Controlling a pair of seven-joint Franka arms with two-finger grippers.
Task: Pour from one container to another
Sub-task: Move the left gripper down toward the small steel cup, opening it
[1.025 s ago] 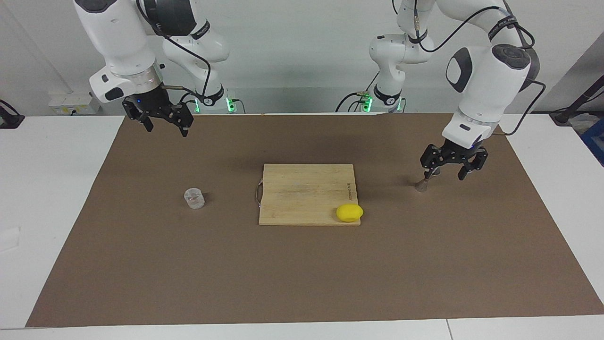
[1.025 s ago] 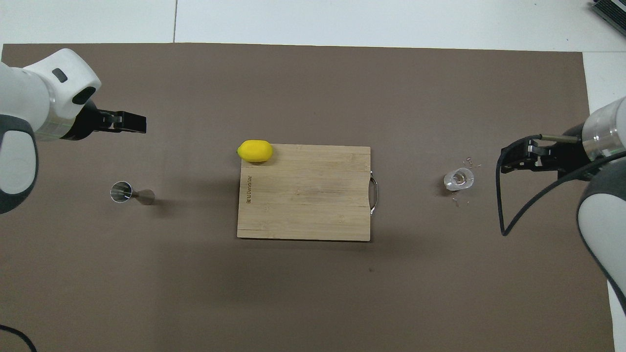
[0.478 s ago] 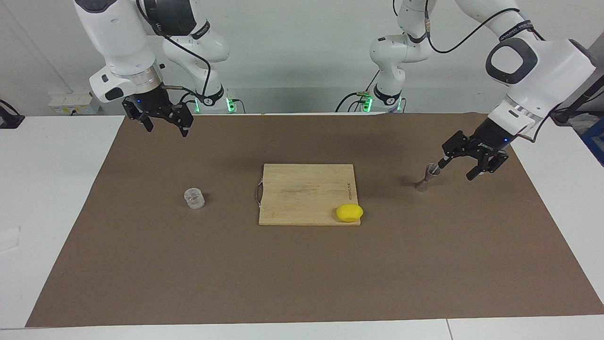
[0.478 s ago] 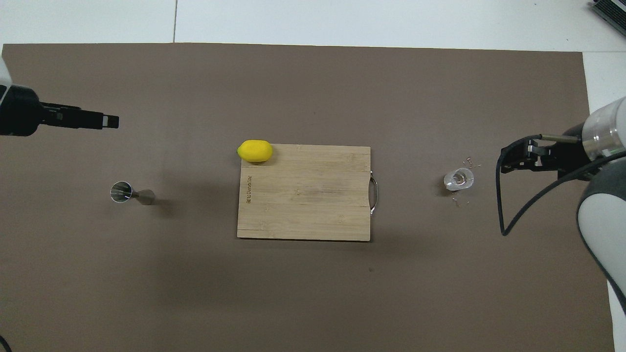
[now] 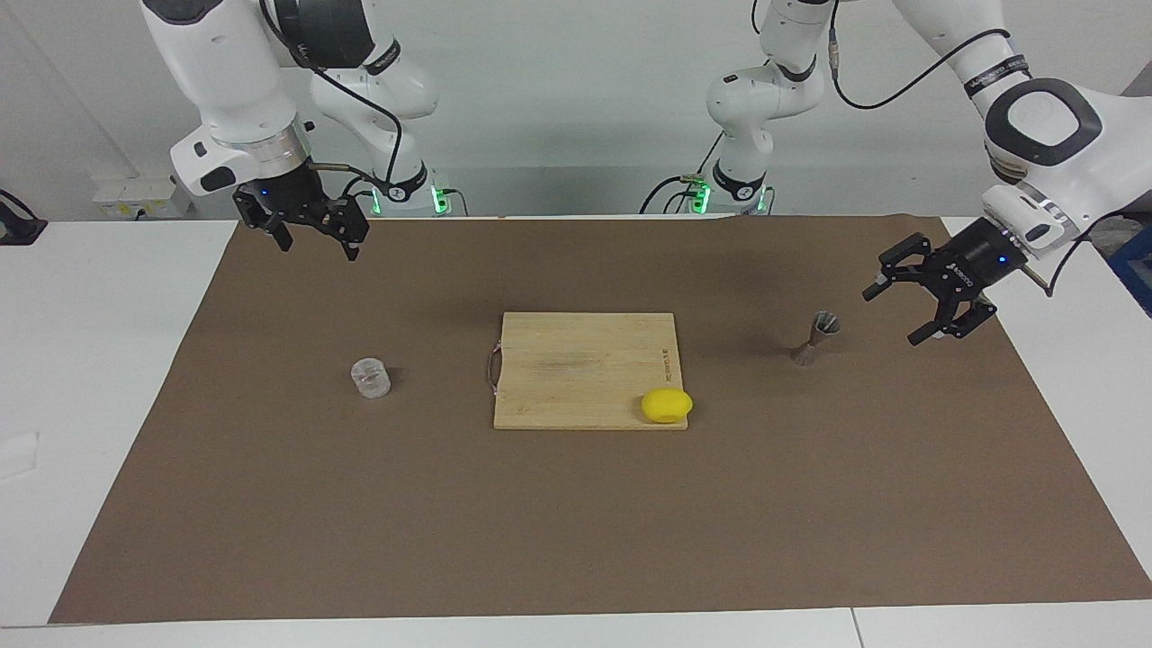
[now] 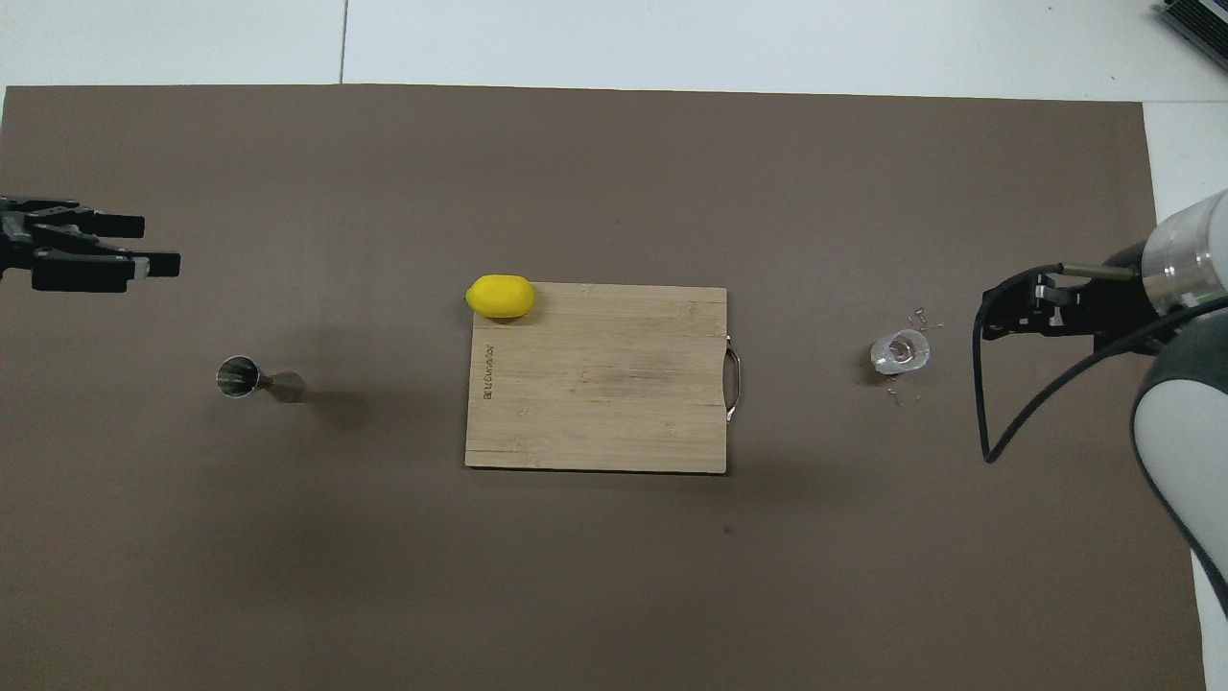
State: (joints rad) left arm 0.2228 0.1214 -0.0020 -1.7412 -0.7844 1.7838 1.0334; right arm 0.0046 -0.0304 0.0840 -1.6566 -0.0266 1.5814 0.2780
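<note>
The clear glass tumbler stands upright on the brown mat toward the right arm's end of the table. The small steel jigger stands upright toward the left arm's end. My left gripper hangs open and turned sideways over the mat, beside the jigger and apart from it, with nothing in it. My right gripper waits open and empty, raised over the mat, well apart from the tumbler.
A wooden cutting board lies in the middle of the mat, between the two containers. A yellow lemon sits at the board's corner farthest from the robots, on the jigger's side.
My left gripper has drawn away from the jigger toward the left arm's end of the table and turned sideways. The jigger stays standing. The right arm has not moved.
</note>
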